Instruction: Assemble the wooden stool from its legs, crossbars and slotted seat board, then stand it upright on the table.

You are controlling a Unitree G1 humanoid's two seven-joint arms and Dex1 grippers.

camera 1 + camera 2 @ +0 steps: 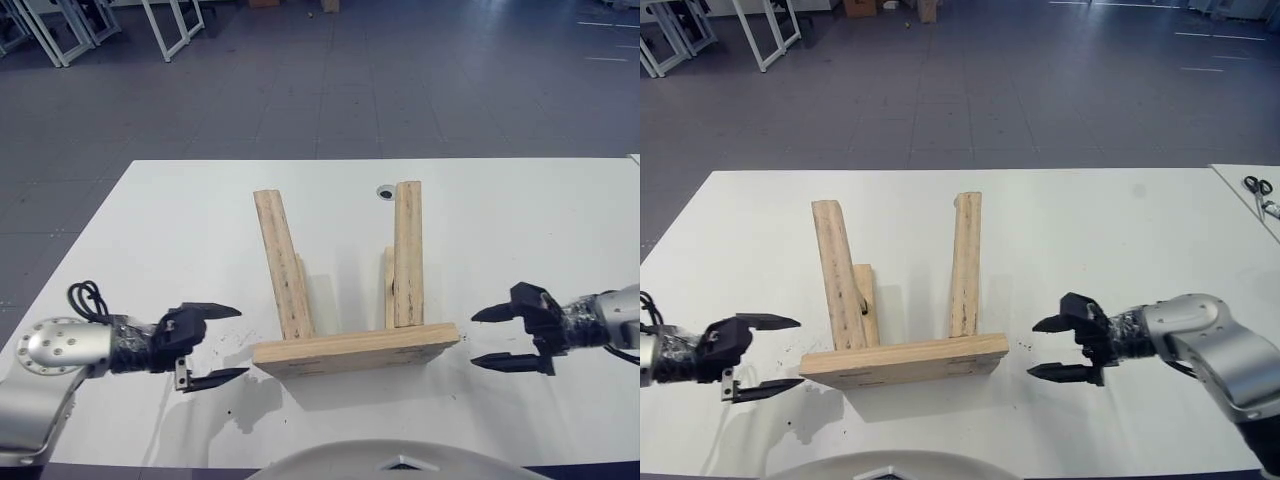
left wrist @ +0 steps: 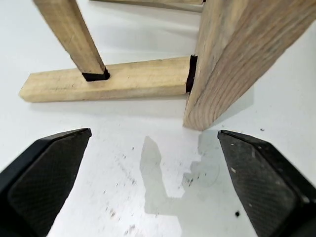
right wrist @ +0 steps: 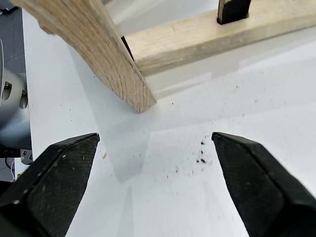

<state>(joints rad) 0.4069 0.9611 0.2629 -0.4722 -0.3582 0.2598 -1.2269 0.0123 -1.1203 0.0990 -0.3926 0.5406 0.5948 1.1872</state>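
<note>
The wooden stool lies on its side on the white table (image 1: 150, 230). Its seat board (image 1: 355, 350) stands on edge nearest me, and two legs (image 1: 283, 262) (image 1: 407, 250) point away from me. A crossbar (image 1: 866, 290) shows between the legs. My left gripper (image 1: 243, 342) is open just off the board's left end, not touching it. My right gripper (image 1: 473, 340) is open just off the right end, also apart from it. In the left wrist view the board's corner (image 2: 237, 54) and a leg (image 2: 128, 79) lie ahead of the open gripper (image 2: 154, 132). The right wrist view mirrors this with the board (image 3: 94, 44) beyond the gripper (image 3: 155, 135).
A small round hole (image 1: 385, 192) sits in the tabletop behind the stool. Scissors (image 1: 1257, 186) lie on a neighbouring table at the far right. Dark specks (image 3: 201, 159) dot the table near the grippers. Bare tabletop spreads to either side of the stool.
</note>
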